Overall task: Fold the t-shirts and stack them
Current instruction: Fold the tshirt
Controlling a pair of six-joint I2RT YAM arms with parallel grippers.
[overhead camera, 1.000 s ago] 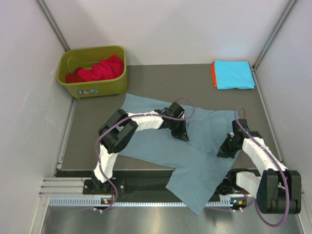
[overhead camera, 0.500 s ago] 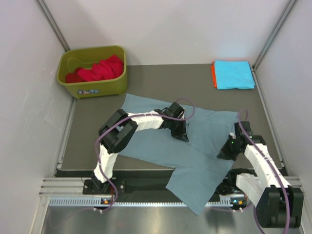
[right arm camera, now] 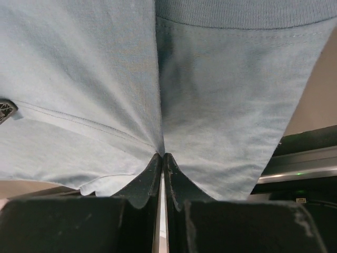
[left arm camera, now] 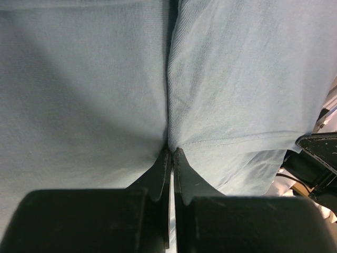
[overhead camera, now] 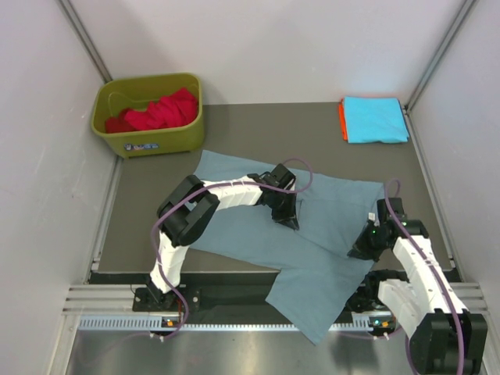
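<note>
A: On the table [overhead camera: 258, 125], top view: we see the grey-blue t-shirt [overhead camera: 312, 234] spread out mid-table, with one corner hanging over the near edge. The cyan tee [overhead camera: 376, 119] lies folded on the orange tee [overhead camera: 341, 123] in the far right corner. The red tee [overhead camera: 160, 109] sits in the olive bin [overhead camera: 148, 141], far left.
B: Grippers?
A: The left gripper [overhead camera: 286, 219] is down on the shirt's middle, the right gripper [overhead camera: 361, 248] at its right edge.
B: Left wrist view?
A: Its fingers [left arm camera: 158, 174] are pressed together, a ridge of cloth pinched between the tips.
B: Right wrist?
A: Same. Tips closed on a pleat near a stitched seam [right arm camera: 79, 124], ribbed band [right arm camera: 237, 13] beyond.
B: Step?
A: We call it the first fold of the grey-blue shirt, both grips on. Next we'd want both arms lifting together and carrying the cloth across evenly, so no layer slips out.
</note>
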